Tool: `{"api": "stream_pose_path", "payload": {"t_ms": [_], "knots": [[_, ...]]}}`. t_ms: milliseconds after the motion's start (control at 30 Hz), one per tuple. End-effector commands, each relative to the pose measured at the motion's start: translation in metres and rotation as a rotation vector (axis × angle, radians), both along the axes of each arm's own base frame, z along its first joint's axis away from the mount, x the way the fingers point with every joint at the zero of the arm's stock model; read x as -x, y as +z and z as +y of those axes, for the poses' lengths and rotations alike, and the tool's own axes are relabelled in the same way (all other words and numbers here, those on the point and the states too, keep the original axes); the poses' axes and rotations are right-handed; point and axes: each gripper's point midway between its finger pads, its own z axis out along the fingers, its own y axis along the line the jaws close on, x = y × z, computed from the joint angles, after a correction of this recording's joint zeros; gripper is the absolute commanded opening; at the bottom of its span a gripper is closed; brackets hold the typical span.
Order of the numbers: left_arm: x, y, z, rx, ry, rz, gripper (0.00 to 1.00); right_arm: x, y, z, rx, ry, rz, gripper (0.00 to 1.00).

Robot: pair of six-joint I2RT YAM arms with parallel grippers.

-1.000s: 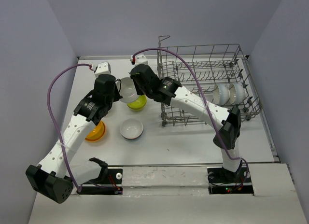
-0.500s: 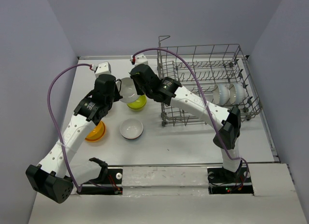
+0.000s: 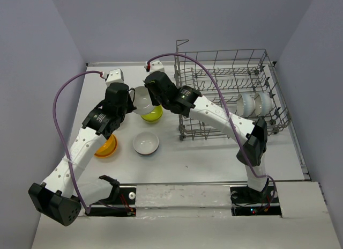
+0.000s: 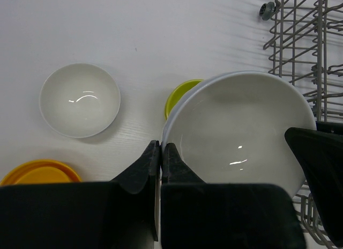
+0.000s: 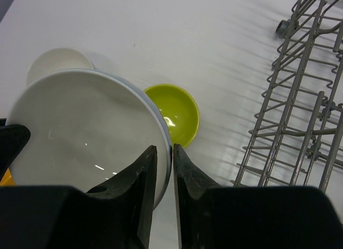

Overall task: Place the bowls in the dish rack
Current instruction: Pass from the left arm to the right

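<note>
A white bowl [image 3: 142, 97] hangs in the air between my two grippers, left of the dish rack [image 3: 231, 72]. My left gripper [image 3: 130, 101] is shut on its left rim, seen closely in the left wrist view [image 4: 161, 147]. My right gripper [image 3: 152, 96] has its fingers slightly open around the opposite rim [image 5: 164, 148]. The bowl fills part of both wrist views [image 4: 241, 131] [image 5: 80, 131]. A lime green bowl [image 3: 153, 115] sits on the table right under it.
A second white bowl [image 3: 146, 143] and an orange bowl [image 3: 107, 147] sit on the table in front of the left arm. Two white bowls [image 3: 246, 104] stand among the rack's tines at its right end. The rack's corner shows in both wrist views [image 4: 300, 39] [image 5: 300, 99].
</note>
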Motion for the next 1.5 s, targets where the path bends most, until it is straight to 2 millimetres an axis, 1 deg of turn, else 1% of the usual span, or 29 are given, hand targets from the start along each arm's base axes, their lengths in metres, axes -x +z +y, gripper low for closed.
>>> {"api": "stream_pose_path", "payload": {"t_ms": [0, 400, 700, 900, 967, 1000, 1033, 1067, 1100, 1233, 1267, 1300, 1333, 1367, 1400, 1467], "knots": [[-0.008, 0.042, -0.002, 0.078, 0.025, -0.138, 0.0, 0.002, 0.022, -0.001, -0.039, -0.007, -0.036, 0.25], [-0.003, 0.046, 0.001, 0.083, 0.032, -0.148, 0.0, 0.0, 0.014, -0.001, -0.023, -0.02, -0.03, 0.25], [-0.001, 0.046, 0.002, 0.08, 0.034, -0.147, 0.0, -0.002, 0.004, 0.002, -0.008, -0.022, -0.021, 0.25], [-0.002, 0.044, 0.001, 0.081, 0.03, -0.145, 0.0, -0.003, 0.005, 0.003, -0.01, -0.022, -0.023, 0.25], [-0.002, 0.045, 0.001, 0.082, 0.029, -0.146, 0.0, -0.003, 0.005, 0.003, -0.011, -0.022, -0.024, 0.22], [-0.002, 0.045, 0.001, 0.083, 0.029, -0.146, 0.0, -0.003, 0.006, 0.003, -0.012, -0.023, -0.025, 0.18], [-0.002, 0.045, 0.0, 0.084, 0.026, -0.147, 0.0, -0.003, 0.006, 0.003, -0.012, -0.023, -0.025, 0.1], [-0.002, 0.044, 0.0, 0.084, 0.026, -0.147, 0.0, -0.003, 0.006, 0.003, -0.013, -0.024, -0.025, 0.04], [-0.002, 0.044, 0.0, 0.085, 0.025, -0.146, 0.0, -0.003, 0.006, 0.002, -0.012, -0.027, -0.025, 0.01], [-0.003, 0.047, -0.003, 0.093, 0.01, -0.157, 0.0, -0.002, 0.012, 0.0, -0.029, -0.031, -0.031, 0.01], [-0.003, 0.047, -0.003, 0.094, 0.009, -0.157, 0.05, -0.001, 0.019, -0.002, -0.038, -0.034, -0.038, 0.01], [-0.003, 0.048, -0.003, 0.093, 0.006, -0.159, 0.29, -0.001, 0.024, -0.004, -0.049, -0.038, -0.047, 0.01], [-0.002, 0.05, -0.003, 0.094, 0.006, -0.165, 0.37, -0.001, 0.027, -0.006, -0.05, -0.042, -0.054, 0.01], [-0.002, 0.052, -0.004, 0.097, 0.0, -0.171, 0.42, 0.001, 0.039, -0.01, -0.071, -0.044, -0.071, 0.01], [-0.001, 0.055, -0.003, 0.095, -0.006, -0.181, 0.52, 0.002, 0.044, -0.012, -0.073, -0.044, -0.079, 0.01], [0.0, 0.058, -0.005, 0.1, -0.019, -0.188, 0.66, 0.003, 0.054, -0.018, -0.082, -0.053, -0.096, 0.01]]}}
